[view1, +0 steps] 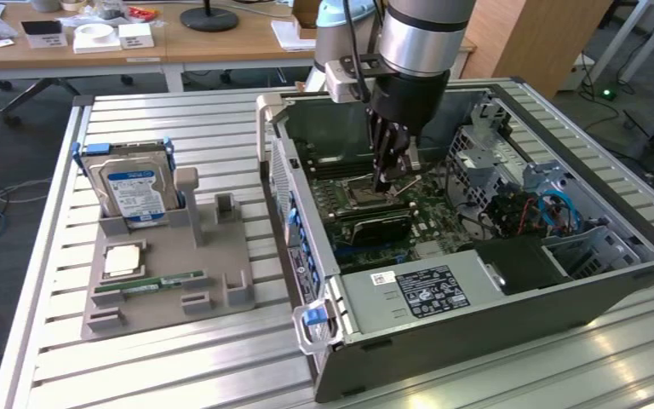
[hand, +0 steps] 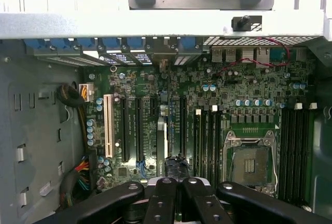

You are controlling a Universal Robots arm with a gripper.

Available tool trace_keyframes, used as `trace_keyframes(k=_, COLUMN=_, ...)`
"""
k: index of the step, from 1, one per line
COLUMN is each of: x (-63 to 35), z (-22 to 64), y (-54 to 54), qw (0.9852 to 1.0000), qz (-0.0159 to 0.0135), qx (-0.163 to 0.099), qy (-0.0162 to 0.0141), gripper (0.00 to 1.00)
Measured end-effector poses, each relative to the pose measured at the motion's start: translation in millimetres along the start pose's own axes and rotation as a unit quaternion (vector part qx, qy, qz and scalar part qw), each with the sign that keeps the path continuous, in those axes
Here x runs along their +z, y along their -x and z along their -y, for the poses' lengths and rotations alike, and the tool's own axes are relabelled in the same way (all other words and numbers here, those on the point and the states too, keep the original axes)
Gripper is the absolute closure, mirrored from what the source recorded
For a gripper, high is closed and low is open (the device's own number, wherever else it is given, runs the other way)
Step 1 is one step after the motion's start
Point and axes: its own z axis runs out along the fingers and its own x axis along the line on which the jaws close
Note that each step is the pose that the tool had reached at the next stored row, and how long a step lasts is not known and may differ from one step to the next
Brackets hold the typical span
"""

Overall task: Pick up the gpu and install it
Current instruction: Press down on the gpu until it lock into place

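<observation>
- The claw [view1: 387, 181] is inside the open computer case [view1: 475, 298], low over the motherboard [view1: 446, 217], with its fingers drawn fully together
- Nothing is pinched between the tips; seen from the wrist, the claw [hand: 175, 182] shows only its closed linkage
- The gpu [view1: 373, 228] stands on edge in the board, just at 6 o'clock of the claw tips in the exterior view and close beside the CPU socket [view1: 364, 198]
- From the wrist the gpu [hand: 161, 146] reads as a thin pale strip running along one of the long black expansion slots, with the white PCI slot [hand: 108, 125] at its 9 o'clock and the CPU socket [hand: 250, 164] at its 3 o'clock
- The step in hand looks like seating the card; judged from how it stands, it is in or nearly in its slot
- To do this well, press straight down along the card's top edge, evenly and not at one corner, so the contacts enter square
- Keep the card upright; a tilt toward the socket risks binding
- The metal end bracket should meet the rear wall of the case cleanly
- At 9 o'clock of the case, the grey tray [view1: 225, 290] on the table [view1: 168, 366] holds the hard drive [view1: 134, 187] and RAM stick [view1: 151, 281], well apart from the work
</observation>
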Motion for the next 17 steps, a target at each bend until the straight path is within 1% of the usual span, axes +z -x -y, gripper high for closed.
trace_keyframes(k=4, x=0.6, z=0.0, y=0.0, qw=1.0000, qz=0.0002, qx=0.000, qy=-0.0001, gripper=0.89)
trace_keyframes(k=9, x=6.4, z=-0.1, y=0.0, qw=1.0000, qz=0.0001, qx=0.000, qy=0.0000, gripper=0.89)
trace_keyframes(k=13, x=7.3, z=-0.1, y=0.0, qw=1.0000, qz=-0.0001, qx=0.000, qy=0.0001, gripper=0.89)
trace_keyframes(k=17, x=10.2, z=-0.1, y=0.0, qw=1.0000, qz=0.0000, qx=0.000, qy=0.0000, gripper=0.89)
